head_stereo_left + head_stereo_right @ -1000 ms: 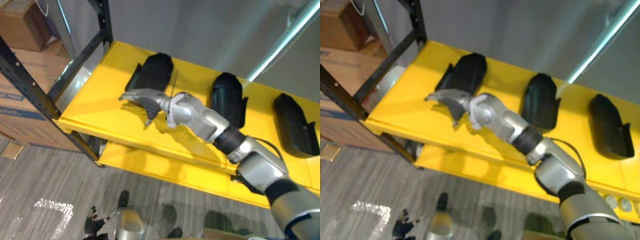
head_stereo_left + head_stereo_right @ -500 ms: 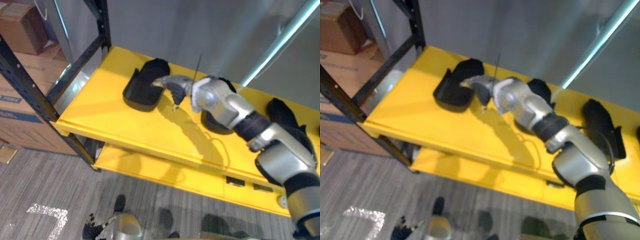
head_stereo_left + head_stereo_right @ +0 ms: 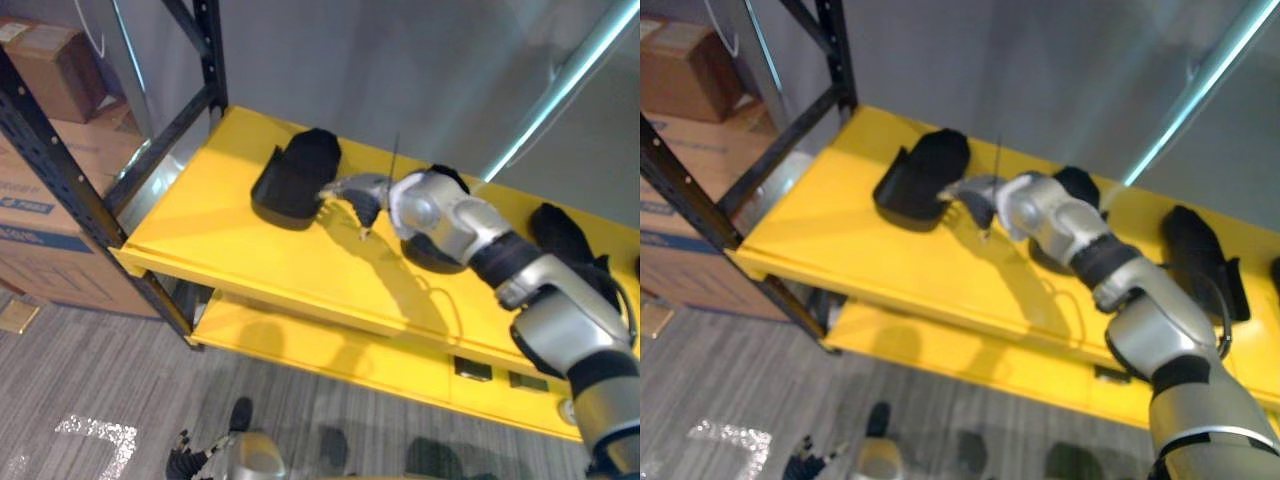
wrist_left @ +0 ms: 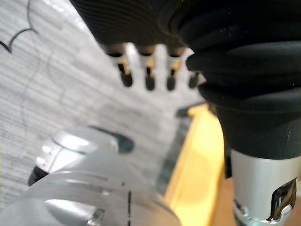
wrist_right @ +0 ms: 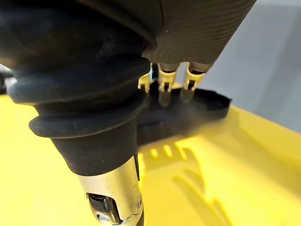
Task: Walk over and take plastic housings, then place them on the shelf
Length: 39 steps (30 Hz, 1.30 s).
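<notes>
**Right hand empty over the shelf, several housings lying on it**

The right hand (image 3: 352, 192) reaches out over the yellow shelf (image 3: 215, 235) with its fingers (image 5: 164, 76) loosely spread and only gently bent. It pinches nothing and its palm is empty.

Just ahead of its fingertips lies the first housing (image 3: 295, 178), a black plastic shell resting flat on the shelf. The fingertips are at that shell's nearest edge, and their shadows fall on the yellow surface beneath them. Whether they touch the plastic cannot be told.

Behind the hand, partly covered by its wrist and forearm, sits the second housing (image 3: 428, 252). The third housing (image 3: 560, 235) lies further back along the arm, well apart from the hand and beside the elbow. These three rest on the same shelf level in a row, each apart from the next.

Beyond the first housing, on the far side from the hand, a black rack post (image 3: 60, 160) stands at the shelf's end. Cardboard boxes (image 3: 45, 255) are stacked past it. A lower shelf (image 3: 300, 340), also yellow, shows under the hand's level.

The left hand (image 4: 149, 70) hangs low over the grey floor (image 3: 100, 380), its fingers straight side by side and holding nothing.
</notes>
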Available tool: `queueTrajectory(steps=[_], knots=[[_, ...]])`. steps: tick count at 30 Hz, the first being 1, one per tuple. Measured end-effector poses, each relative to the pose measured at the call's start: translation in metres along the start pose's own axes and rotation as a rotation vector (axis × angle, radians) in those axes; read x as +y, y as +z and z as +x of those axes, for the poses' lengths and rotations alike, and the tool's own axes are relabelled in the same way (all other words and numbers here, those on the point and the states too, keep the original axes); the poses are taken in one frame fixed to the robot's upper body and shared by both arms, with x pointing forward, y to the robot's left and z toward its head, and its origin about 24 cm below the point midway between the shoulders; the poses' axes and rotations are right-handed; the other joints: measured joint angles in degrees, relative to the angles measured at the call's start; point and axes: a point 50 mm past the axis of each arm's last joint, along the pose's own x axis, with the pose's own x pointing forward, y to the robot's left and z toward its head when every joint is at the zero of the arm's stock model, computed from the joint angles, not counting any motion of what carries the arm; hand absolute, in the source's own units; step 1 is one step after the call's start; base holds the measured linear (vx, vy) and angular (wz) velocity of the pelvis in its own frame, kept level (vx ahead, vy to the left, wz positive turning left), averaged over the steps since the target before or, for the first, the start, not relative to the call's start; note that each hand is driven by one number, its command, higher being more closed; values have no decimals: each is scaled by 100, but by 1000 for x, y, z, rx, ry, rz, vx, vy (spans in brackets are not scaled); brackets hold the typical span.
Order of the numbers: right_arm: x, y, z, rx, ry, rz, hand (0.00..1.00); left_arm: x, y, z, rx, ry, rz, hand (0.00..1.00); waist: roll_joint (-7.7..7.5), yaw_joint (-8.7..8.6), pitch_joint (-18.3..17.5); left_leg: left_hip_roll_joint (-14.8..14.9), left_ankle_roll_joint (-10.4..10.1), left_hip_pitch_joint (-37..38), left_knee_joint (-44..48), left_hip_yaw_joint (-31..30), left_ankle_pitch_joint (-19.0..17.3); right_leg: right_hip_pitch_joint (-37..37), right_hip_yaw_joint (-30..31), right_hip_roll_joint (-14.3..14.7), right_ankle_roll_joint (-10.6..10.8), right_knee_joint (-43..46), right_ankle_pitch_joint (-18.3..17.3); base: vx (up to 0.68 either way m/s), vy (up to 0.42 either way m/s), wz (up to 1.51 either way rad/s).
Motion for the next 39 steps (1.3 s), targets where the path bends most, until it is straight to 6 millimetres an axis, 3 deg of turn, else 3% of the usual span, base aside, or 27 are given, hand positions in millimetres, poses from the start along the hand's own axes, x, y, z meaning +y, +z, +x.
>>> queueTrajectory(steps=[8, 11, 17, 23, 31, 36, 39], knots=[[11, -5, 2, 37, -3, -24, 0, 0, 2, 0, -9, 0, -2, 0, 7, 70, 5, -4, -1, -18, 4, -33, 1, 5, -67, 1, -1, 0, -2, 0, 0, 1], [13, -13, 3, 88, -101, -84, 0, 0, 3, 1, -12, 3, -5, 0, 19, 83, 13, -7, -10, -68, 3, -94, 7, -1, -126, 8, -12, 0, -11, -10, -4, 9], [-5, -25, -6, 145, -383, -141, 0, -4, 11, 4, -33, -4, -23, 0, 127, 213, 86, -20, -19, -163, 24, -232, 25, -5, -265, 24, -32, 1, -27, -11, -6, 11], [-15, -29, -10, 176, -495, -130, 0, -6, 12, 4, -37, -6, -34, 0, 160, 249, 108, -23, -29, -192, 26, -299, 41, 2, -297, 34, -39, 3, -36, -2, 0, 4], [-11, -20, -3, 125, -372, -88, 0, -9, 12, 4, -36, -12, -43, 0, 230, 316, 270, -7, -27, -172, 25, -336, 45, 10, -313, 21, -39, 70, -64, -34, 8, 1], [-3, -11, 3, 65, -227, -57, 0, -4, 14, 5, -41, 10, -57, 0, 147, 361, 472, -3, -23, -216, 26, -363, 50, -1, -393, 15, -42, 70, -67, -28, 8, 4], [-13, -7, 4, 44, -193, -62, 0, -4, 21, 6, -68, 8, -59, 0, 152, 371, 587, -6, -29, -231, 26, -375, 54, -6, -406, 17, -41, 69, -74, 2, 1, 1]])
